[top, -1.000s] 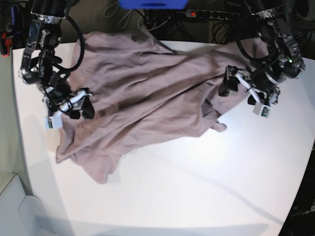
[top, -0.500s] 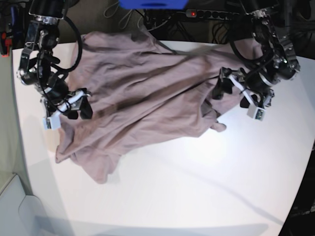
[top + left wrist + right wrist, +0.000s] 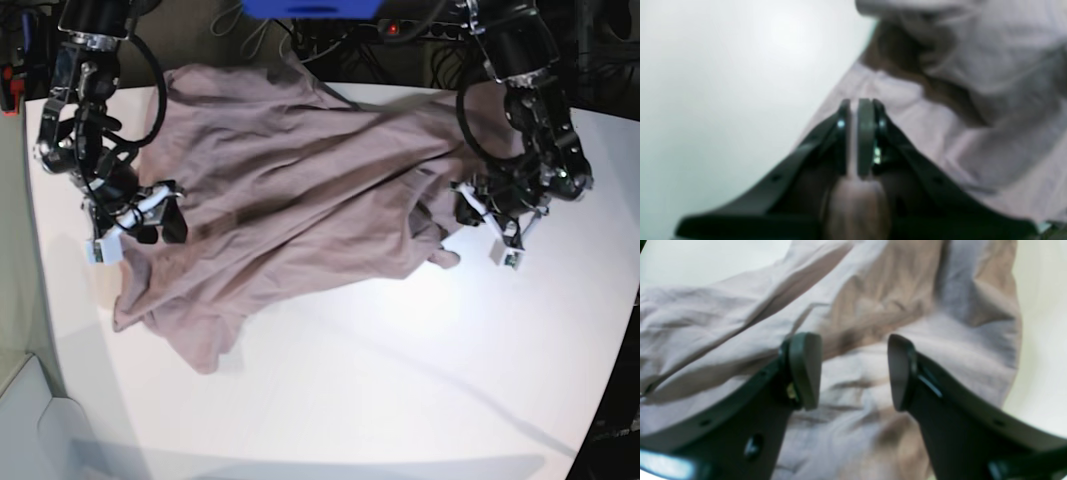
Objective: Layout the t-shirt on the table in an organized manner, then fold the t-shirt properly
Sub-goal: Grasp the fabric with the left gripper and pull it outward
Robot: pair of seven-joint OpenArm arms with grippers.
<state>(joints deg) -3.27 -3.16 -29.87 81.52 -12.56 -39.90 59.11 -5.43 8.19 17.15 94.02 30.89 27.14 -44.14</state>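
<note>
The left hand [image 3: 858, 140] pinches the t-shirt [image 3: 290, 190] edge at the right, the right hand [image 3: 853, 373] gapes over cloth, and bare table [image 3: 400, 380] lies near.

Shirt: plain dusty mauve-brown short-sleeved cotton t-shirt [image 3: 290, 190], rumpled, spread across far half of table.
Surface: smooth matte white tabletop [image 3: 400, 380].
Left gripper [image 3: 470, 212]: at shirt's right edge, jaws shut.
Right gripper [image 3: 160, 212]: over shirt's left edge, jaws apart.

The mauve-brown t-shirt [image 3: 290, 190] lies rumpled and spread unevenly across the far half of the white table [image 3: 400, 380].
</note>
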